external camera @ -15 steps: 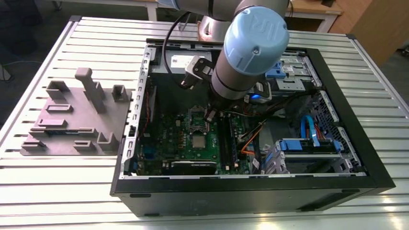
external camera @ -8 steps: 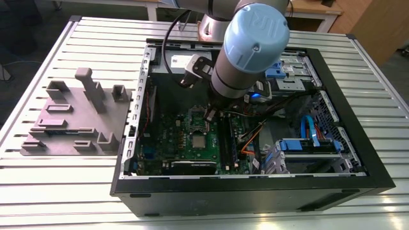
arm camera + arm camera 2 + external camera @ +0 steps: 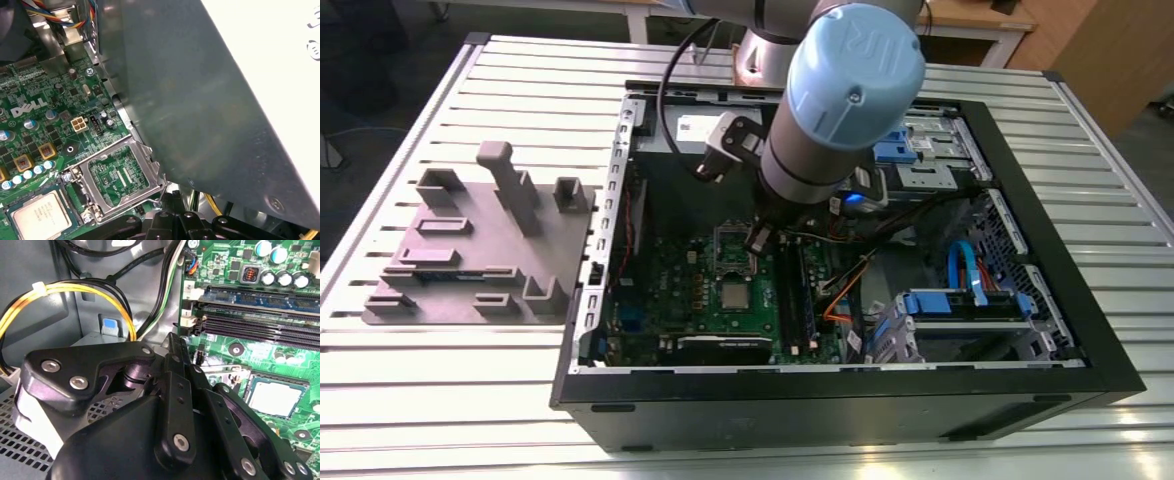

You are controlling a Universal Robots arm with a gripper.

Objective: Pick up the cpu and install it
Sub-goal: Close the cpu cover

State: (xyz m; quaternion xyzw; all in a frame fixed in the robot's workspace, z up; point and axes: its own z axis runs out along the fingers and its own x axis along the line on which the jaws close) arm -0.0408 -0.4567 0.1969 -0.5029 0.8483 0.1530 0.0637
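Note:
The cpu (image 3: 735, 294) is a small silver-topped square lying flat in its socket on the green motherboard (image 3: 670, 290) inside the open computer case. It also shows in both wrist views, cpu (image 3: 276, 396) and cpu (image 3: 40, 216). Beside it the metal socket frame (image 3: 120, 175) is swung open, with bare board showing through it. My gripper (image 3: 758, 243) hangs just above that open frame, a short way from the cpu. Its black fingers (image 3: 176, 347) are pressed together and hold nothing.
A large grey metal box (image 3: 200, 100) with a white label stands close beside the gripper. Yellow and black cables (image 3: 65, 290) run behind it. Memory slots (image 3: 260, 315) border the socket. Blue drive cages (image 3: 961, 300) fill the case's right side. A grey fixture block (image 3: 480, 250) sits on the slatted table.

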